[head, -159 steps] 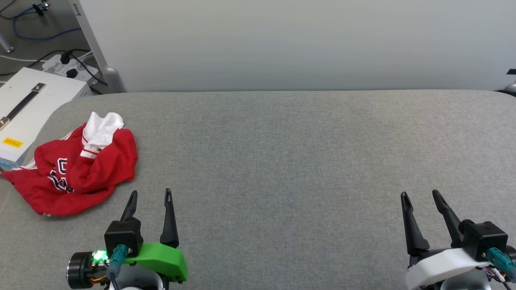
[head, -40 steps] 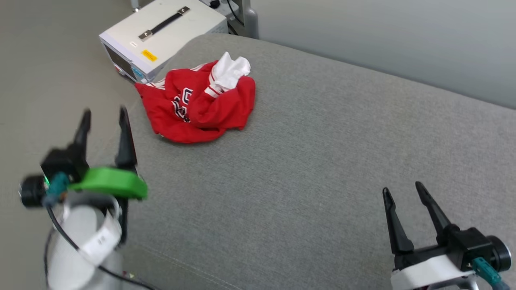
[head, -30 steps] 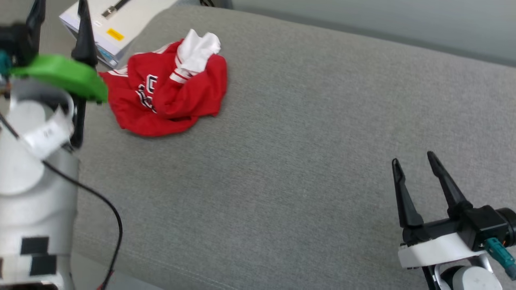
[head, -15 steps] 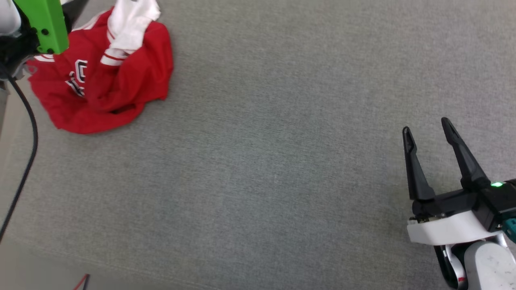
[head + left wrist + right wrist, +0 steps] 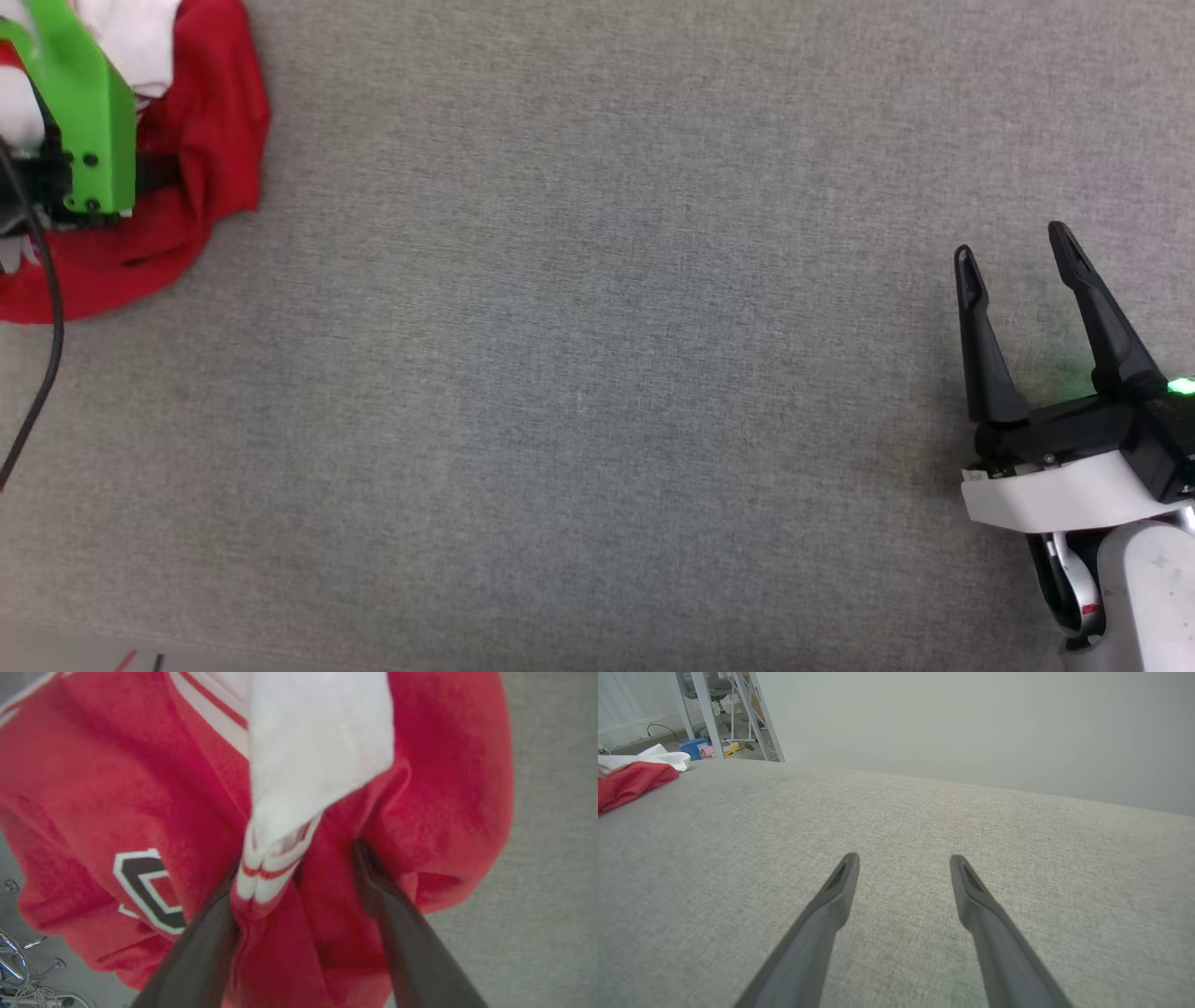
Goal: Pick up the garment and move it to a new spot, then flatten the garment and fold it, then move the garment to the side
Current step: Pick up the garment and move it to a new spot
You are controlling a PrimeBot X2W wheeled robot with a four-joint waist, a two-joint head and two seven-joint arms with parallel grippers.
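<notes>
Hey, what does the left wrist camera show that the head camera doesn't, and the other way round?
Left wrist view: the left end effector, its two dark fingers spread wide and sunk into the folds of the crumpled garment, with the striped cuff between them and a black, white-outlined letter beside. Head view: the right end effector, open, over the grey surface at lower right, apart from the garment, and the green bracket on the left arm above the cloth. Both: the red garment with its white sleeve lying on the grey surface.
</notes>
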